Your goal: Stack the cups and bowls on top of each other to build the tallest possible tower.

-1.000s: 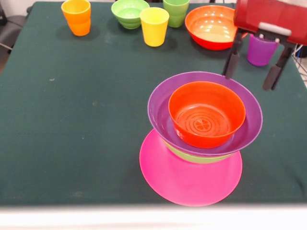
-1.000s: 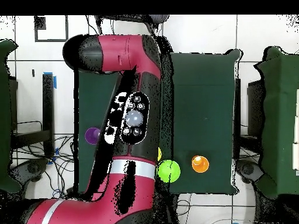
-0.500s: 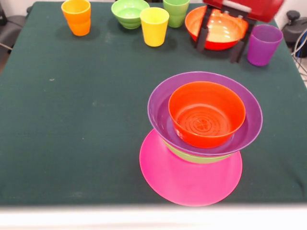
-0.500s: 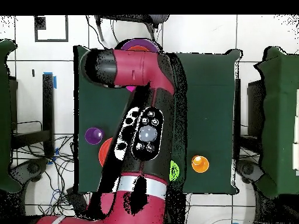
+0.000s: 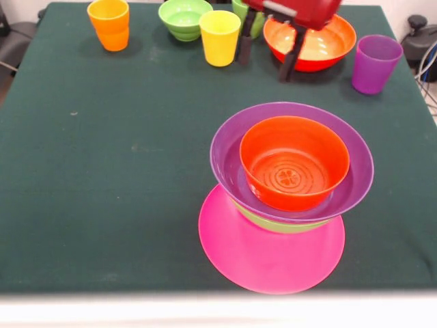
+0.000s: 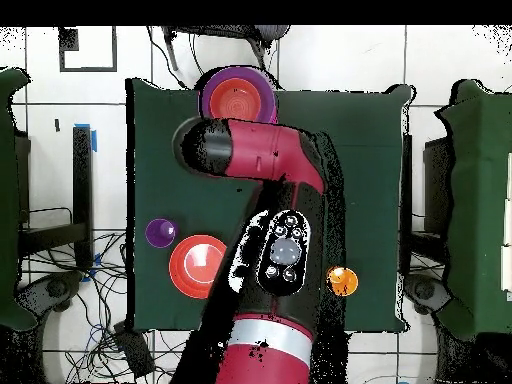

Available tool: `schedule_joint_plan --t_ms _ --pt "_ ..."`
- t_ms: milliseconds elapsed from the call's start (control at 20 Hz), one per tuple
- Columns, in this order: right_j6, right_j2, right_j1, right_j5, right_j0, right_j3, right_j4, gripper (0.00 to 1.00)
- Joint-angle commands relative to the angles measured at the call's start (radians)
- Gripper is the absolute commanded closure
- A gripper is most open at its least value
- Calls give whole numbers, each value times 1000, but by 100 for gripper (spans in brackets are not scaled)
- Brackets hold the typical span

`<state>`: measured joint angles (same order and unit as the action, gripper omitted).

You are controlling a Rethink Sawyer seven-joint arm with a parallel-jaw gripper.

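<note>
Sliding high above the desk, the spread, empty hand [image 5: 267, 52] now hangs just behind the bowl stack, well clear of glossy yellow cup [image 5: 220, 37] and loose orange-red bowl [image 5: 311, 42].

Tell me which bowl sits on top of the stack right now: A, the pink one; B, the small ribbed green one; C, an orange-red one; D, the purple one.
C: in the front view the orange-red bowl nests inside the purple bowl, above the light green and pink ones.

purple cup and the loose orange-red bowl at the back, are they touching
Apart. The front view shows a strip of green cloth between the purple cup and the orange-red bowl; the overhead view shows the same gap.
</note>
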<state>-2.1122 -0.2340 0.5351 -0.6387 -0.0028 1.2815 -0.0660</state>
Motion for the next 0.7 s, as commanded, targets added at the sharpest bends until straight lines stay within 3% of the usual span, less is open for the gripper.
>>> schedule_joint_plan --t_ms 50,700 --pt "-32 152 -9 124 -48 216 14 0" --pt "42 226 58 253 -202 431 79 0"
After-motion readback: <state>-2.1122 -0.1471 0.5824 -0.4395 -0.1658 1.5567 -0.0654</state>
